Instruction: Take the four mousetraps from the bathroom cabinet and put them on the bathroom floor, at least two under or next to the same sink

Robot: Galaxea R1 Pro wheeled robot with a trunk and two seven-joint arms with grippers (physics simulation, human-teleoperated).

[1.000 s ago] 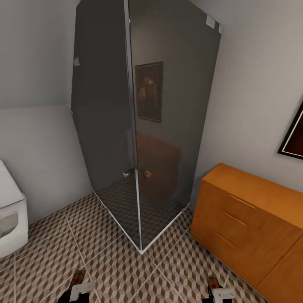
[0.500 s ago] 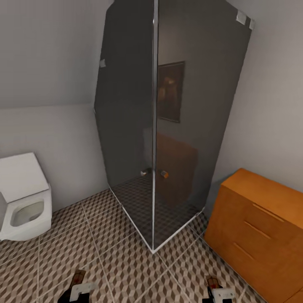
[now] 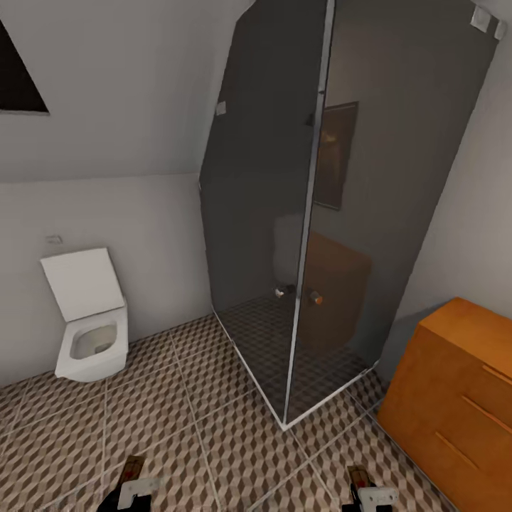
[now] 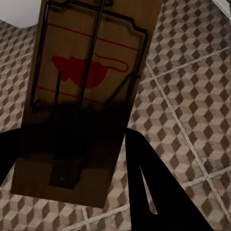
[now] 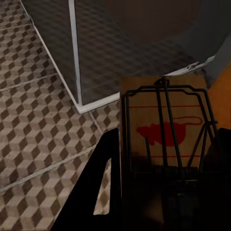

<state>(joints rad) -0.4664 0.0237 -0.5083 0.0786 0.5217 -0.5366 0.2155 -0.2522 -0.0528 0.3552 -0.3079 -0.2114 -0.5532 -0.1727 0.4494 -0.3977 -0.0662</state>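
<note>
At the near edge of the head view, the left tool (image 3: 133,485) is clenched on a mousetrap (image 4: 86,96), and the right tool (image 3: 364,489) is clenched on a second mousetrap (image 5: 166,139). Both hang above the bathroom floor (image 3: 213,434). Farther away the dark glass shower cabin (image 3: 313,206) stands in the middle, the cabinet (image 3: 455,391) at right, and the white toilet (image 3: 89,323) against the wall at left.

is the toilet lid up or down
Up. In the head view the toilet's white lid stands raised against the wall, and the open bowl shows below it.
</note>
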